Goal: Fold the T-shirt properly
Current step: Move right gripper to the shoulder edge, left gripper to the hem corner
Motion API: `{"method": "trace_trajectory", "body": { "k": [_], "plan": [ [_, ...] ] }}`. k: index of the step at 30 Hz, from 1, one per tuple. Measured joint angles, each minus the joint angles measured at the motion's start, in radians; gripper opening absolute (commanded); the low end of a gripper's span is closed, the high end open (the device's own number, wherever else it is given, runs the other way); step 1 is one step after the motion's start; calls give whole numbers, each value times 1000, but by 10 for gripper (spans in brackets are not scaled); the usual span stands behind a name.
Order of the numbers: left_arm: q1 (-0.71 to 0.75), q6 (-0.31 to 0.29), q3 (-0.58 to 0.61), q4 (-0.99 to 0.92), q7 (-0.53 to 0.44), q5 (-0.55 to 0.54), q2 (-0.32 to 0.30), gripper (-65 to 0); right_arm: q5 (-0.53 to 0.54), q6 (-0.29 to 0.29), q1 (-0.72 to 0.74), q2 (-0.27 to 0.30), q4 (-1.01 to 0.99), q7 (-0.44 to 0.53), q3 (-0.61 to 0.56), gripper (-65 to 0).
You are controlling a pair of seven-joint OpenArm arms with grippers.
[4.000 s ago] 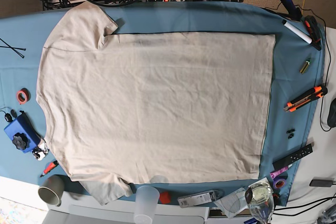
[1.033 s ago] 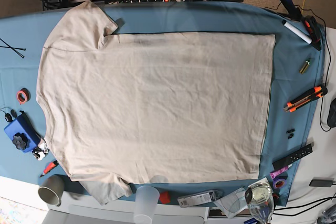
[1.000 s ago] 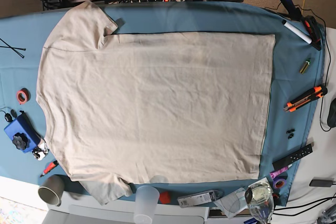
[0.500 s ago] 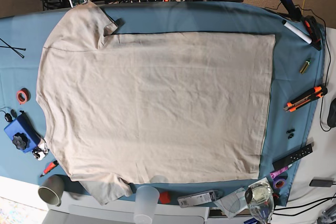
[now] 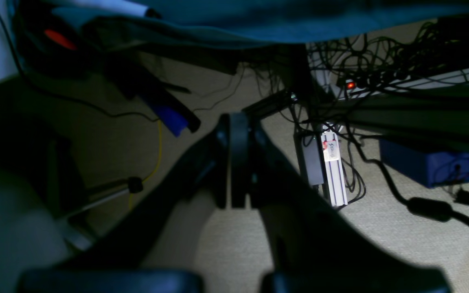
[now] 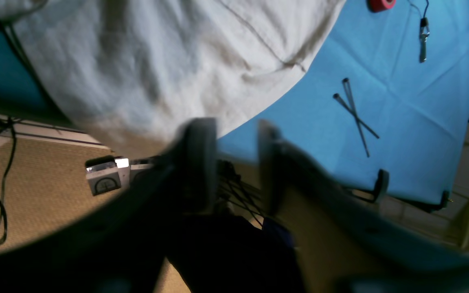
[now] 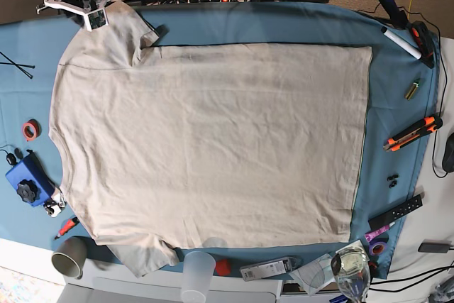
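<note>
The T-shirt is lying flat and spread wide across the middle of the tabletop, which is wearing a smooth blue cloth; the shirt is a soft, matte beige fabric, lightly creased all over, with its straight hem toward the base view's right and its rounded shoulders toward the left. One short sleeve is pointing at the far edge and the other is hanging over the near edge beside a tan paper cup and a clear plastic cup. Small things are sitting around the shirt on the cloth: a red tape ring, two crossed black cable ties, a blue box with a black knob, an orange and black utility knife, a white marker and a long black remote. The right gripper is hovering just off the far left corner, its dark, blurred jaws standing parted with a clear gap between them and gripping nothing; beyond them the wrist view is showing the sleeve's stitched seam, the blue cloth and the cable ties. The left gripper is sitting past the far right corner, over beige carpet tangled with black cables, its rounded black jaws pressed together with nothing between them and touching nothing.
</note>
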Motion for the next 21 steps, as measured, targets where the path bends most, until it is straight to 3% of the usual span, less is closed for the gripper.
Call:
{"method": "trace_trajectory", "body": {
  "k": [4, 9, 13, 16, 21],
  "plan": [
    [0, 0, 0, 0, 0, 0, 0, -640, -16, -5, 0, 0, 0, 13, 0, -357],
    [-8, 29, 0, 0, 0, 24, 0, -622, -42, -183, 45, -5, 0, -79, 0, -357],
    [-44, 155, 0, 0, -2, 69, -10, -503, 19, -180, 63, -3, 0, -70, 33, -358],
    [-70, 182, 0, 0, 0, 97, -30, -439, 92, -143, 61, -5, 0, -60, 96, -358],
    [-101, 184, 0, 0, 16, 105, -35, -435, 284, -61, 77, -5, 0, -33, 251, -358]
  ]
}}
